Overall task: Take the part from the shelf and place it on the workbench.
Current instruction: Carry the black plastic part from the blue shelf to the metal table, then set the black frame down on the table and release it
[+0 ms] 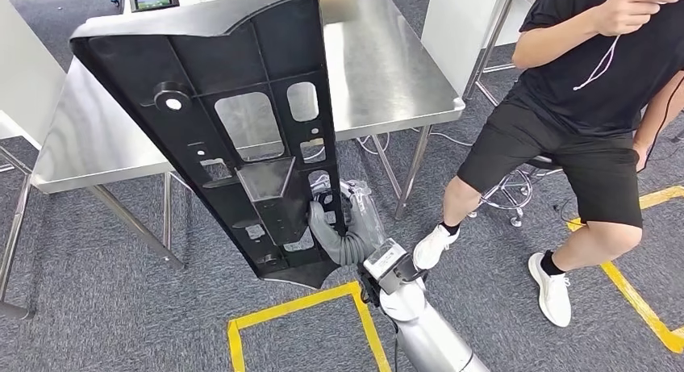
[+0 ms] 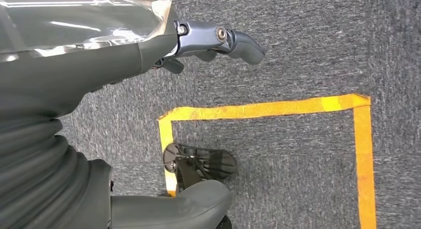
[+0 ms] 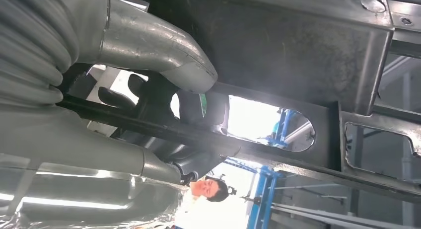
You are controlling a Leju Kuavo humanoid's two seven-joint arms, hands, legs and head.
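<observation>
Black ribbed panel held upright over the steel surface's near edge.
The panel (image 1: pixel 242 130) is gripped at its lower end by the right robot hand (image 1: pixel 335 227), whose fingers are mostly hidden behind it; the surface (image 1: pixel 387 65) is partly covered. In the right wrist view the thumb (image 3: pixel 164 55) is pressed on a rib. The left robot hand (image 2: pixel 218 40) is seen hanging over floor, fingers apart, empty.
</observation>
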